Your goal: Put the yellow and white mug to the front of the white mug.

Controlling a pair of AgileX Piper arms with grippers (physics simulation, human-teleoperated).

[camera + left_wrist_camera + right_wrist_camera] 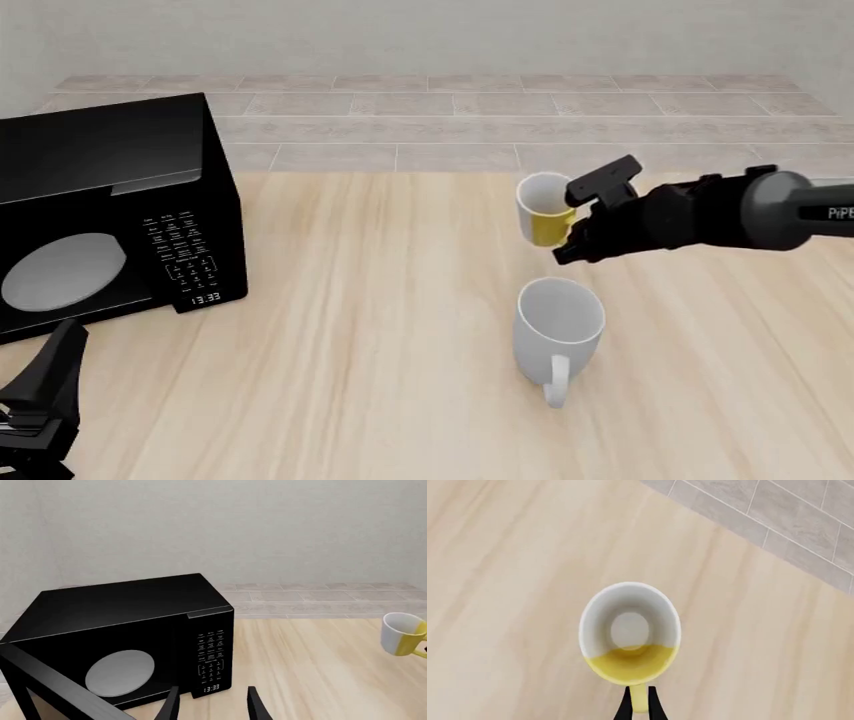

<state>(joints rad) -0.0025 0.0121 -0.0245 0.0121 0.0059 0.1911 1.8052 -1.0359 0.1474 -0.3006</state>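
Note:
My right gripper [574, 218] is shut on the yellow handle of the yellow and white mug [539, 208], which it holds beyond the white mug [561, 318]. In the right wrist view I look down into the yellow and white mug [630, 630], and the fingertips of the right gripper [639, 707] pinch its handle. The white mug stands upright with its handle toward the table's front edge. My left gripper [212, 707] is open with nothing in it, at the front left near the microwave. The left wrist view shows the yellow and white mug [402, 634] far off to one side.
A black microwave [100, 225] with its door open stands at the left of the wooden table [374, 330]. A tiled ledge [441, 120] and a plain wall lie behind the table. The left arm [40, 400] rests at the front left corner.

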